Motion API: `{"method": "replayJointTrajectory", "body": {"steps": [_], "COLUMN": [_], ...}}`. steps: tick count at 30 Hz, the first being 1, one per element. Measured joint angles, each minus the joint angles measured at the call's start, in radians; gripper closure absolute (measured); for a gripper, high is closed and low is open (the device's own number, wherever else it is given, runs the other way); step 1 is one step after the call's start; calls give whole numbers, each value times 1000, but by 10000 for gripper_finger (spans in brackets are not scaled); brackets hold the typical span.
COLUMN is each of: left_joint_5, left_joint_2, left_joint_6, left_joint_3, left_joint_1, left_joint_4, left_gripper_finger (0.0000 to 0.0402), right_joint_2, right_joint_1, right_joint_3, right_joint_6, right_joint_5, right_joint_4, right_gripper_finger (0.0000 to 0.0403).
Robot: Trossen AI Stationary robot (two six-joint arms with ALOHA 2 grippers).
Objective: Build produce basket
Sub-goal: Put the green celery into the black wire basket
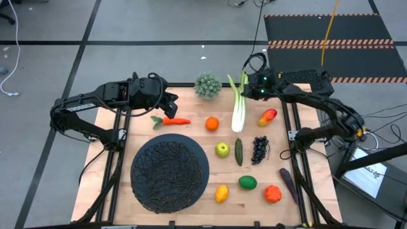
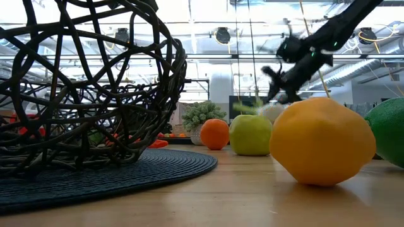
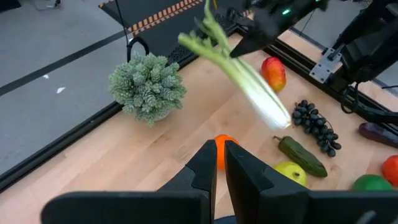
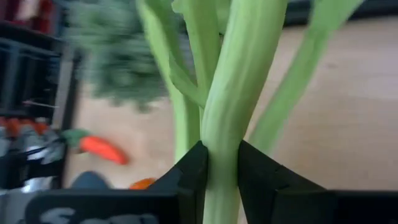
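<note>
My right claw (image 4: 217, 165) is clamped on the pale green celery stalk (image 1: 239, 105), white at its base and splitting into thin leafy stems, lifted at the desk's (image 1: 191, 137) far edge beside the spiky grey-green ball plant (image 1: 207, 85). My left claw (image 3: 218, 163) is pressed together above the orange carrot (image 1: 172, 120).

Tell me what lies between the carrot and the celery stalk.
In the high view, the orange sits between the carrot and the celery stalk, which the right gripper holds; otherwise bare wood.
</note>
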Motion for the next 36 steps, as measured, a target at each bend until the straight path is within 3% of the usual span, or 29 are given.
{"method": "replayJointTrajectory", "body": {"steps": [7,11,18,24,30,36], "left_joint_5": [4,27,119,121,89,36], "left_joint_2": [0,0,0,0,14,56], "left_joint_6": [0,0,97,166,169,121], "left_joint_3": [0,0,0,1,2,3], "left_joint_1": [-10,-9,-39,-107,-172,-226], "left_joint_4": [8,73,343,554,575,601], "left_gripper_finger": [364,340,265,222,196,145], "right_joint_2": [-251,-372,-480,-438,-305,-144], "right_joint_1": [99,182,385,591,764,853], "right_joint_3": [0,0,0,52,191,349], "right_joint_6": [52,120,274,197,18,-117], "right_joint_5": [1,18,255,445,575,629], "right_joint_4": [20,99,274,352,352,352], "right_gripper_finger": [338,338,338,338,340,340]}}
